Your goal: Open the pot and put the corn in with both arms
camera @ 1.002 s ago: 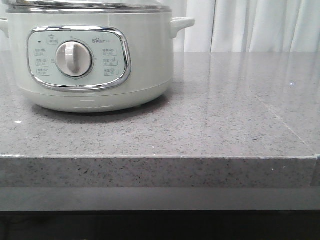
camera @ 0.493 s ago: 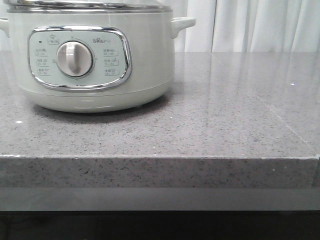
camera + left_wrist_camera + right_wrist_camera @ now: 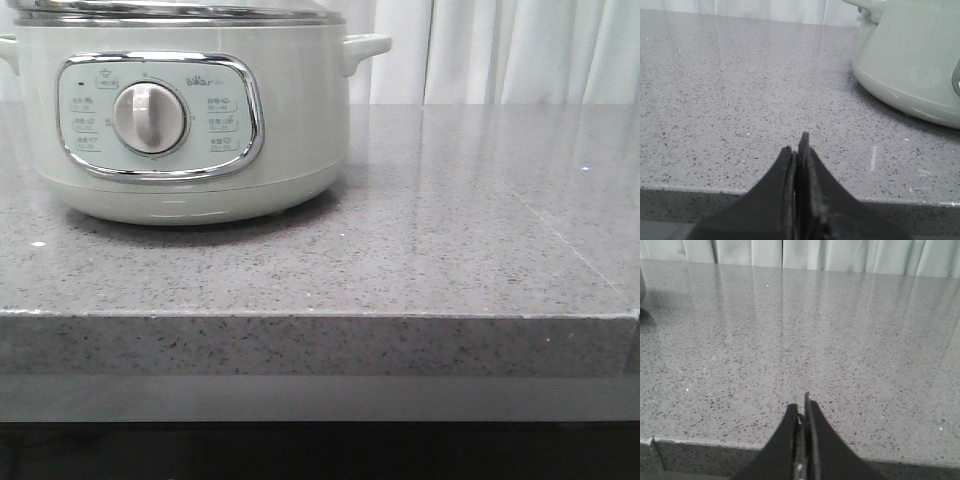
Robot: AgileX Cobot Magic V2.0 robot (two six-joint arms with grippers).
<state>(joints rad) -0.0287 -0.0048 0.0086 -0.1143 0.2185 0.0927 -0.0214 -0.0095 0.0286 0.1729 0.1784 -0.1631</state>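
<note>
Nearest to me in the left wrist view, the left pincer (image 3: 799,150) sits low over the front edge of the desk (image 3: 740,100), its two dark fingers pressed together with nothing between them. In the right wrist view, the right pincer (image 3: 802,412) holds the same posture: fingers closed against each other, empty, poised above the desk edge. I see neither pincer in the front view.

Beyond the fingertips, I see the grey speckled stone surface of the desk, glossy enough to carry pale reflections. Its front edge shows as a thick slab in the front view.

Farther back, the pot (image 3: 180,120) stands on the left part of the desk, well apart from the left pincer and off to one side of it in the left wrist view. Its chrome-framed control panel (image 3: 160,115) faces me, with the round dial (image 3: 150,117) at the centre. A small side handle (image 3: 365,48) projects from the pot's upper wall. The steel-rimmed lid (image 3: 170,12) is seated on the pot; its top is cut off by the frame.

I cannot locate the corn in any view.

Behind the desk hangs a white curtain (image 3: 500,50).
</note>
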